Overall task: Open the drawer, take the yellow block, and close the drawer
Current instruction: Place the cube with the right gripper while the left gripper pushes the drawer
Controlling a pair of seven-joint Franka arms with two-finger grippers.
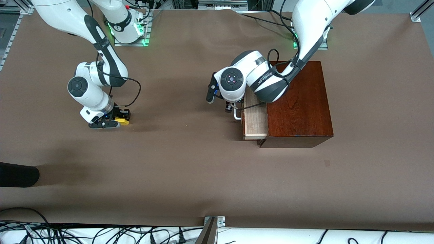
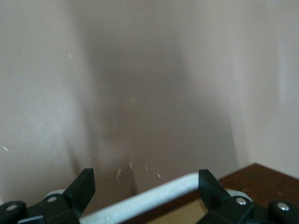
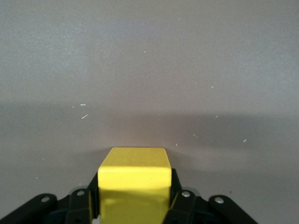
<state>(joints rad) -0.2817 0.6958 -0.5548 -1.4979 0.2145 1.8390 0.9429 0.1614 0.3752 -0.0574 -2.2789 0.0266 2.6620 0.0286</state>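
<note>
The dark reddish-brown wooden box (image 1: 298, 105) stands toward the left arm's end of the table. Its drawer (image 1: 254, 117) is slid partly out and shows its pale wood interior. My left gripper (image 1: 237, 109) is at the drawer front and open, with the white bar handle (image 2: 154, 196) lying between its fingers (image 2: 84, 186). My right gripper (image 1: 115, 122) is low over the table toward the right arm's end. It is shut on the yellow block (image 1: 122, 120), a bright cube pinched on both sides by the fingers (image 3: 174, 186) in the right wrist view (image 3: 134, 179).
A dark rounded object (image 1: 17, 174) pokes in at the right arm's end, nearer the front camera. Cables (image 1: 101, 234) and a metal post (image 1: 210, 228) line the table edge nearest the front camera. Brown table (image 1: 190, 162) lies between the two grippers.
</note>
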